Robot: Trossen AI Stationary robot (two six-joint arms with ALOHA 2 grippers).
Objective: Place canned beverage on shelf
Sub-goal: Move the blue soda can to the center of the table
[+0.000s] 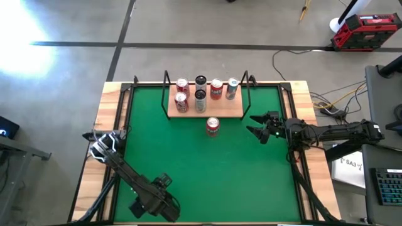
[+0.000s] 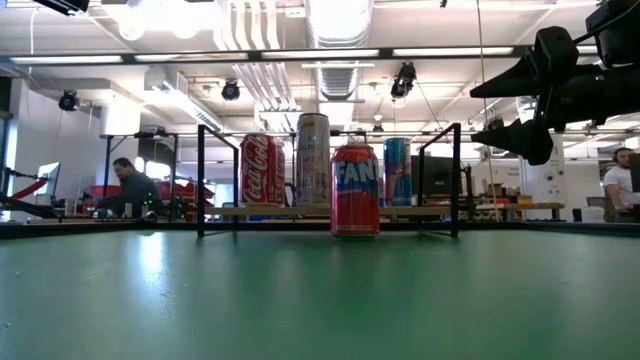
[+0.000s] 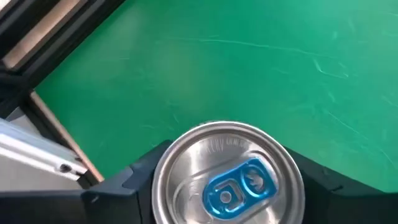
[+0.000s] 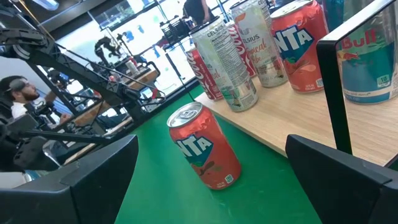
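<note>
The left gripper (image 1: 102,145), a dark two-finger claw, is near the bottom of the high view, left of centre, over the green mat (image 1: 188,163). In the left wrist view its two dark fingers (image 3: 121,190) flank a silver-topped aluminium can with a blue pull tab (image 3: 228,175), one on each side and right against its rim; whether they press on it I cannot tell.

The right gripper (image 1: 256,124) hangs right of centre in the high view, its fingers spread wide and holding nothing. It points toward a red orange-soda can (image 1: 213,126) that stands upright on the green mat, just in front of the shelf and not on it.

The shelf (image 1: 233,112), a flat light-wood board framed by thin black metal uprights, lies in the upper middle of the high view. Six upright cans stand on it: red ones, two dark-topped slim ones and a blue-and-silver one at its right end.
</note>
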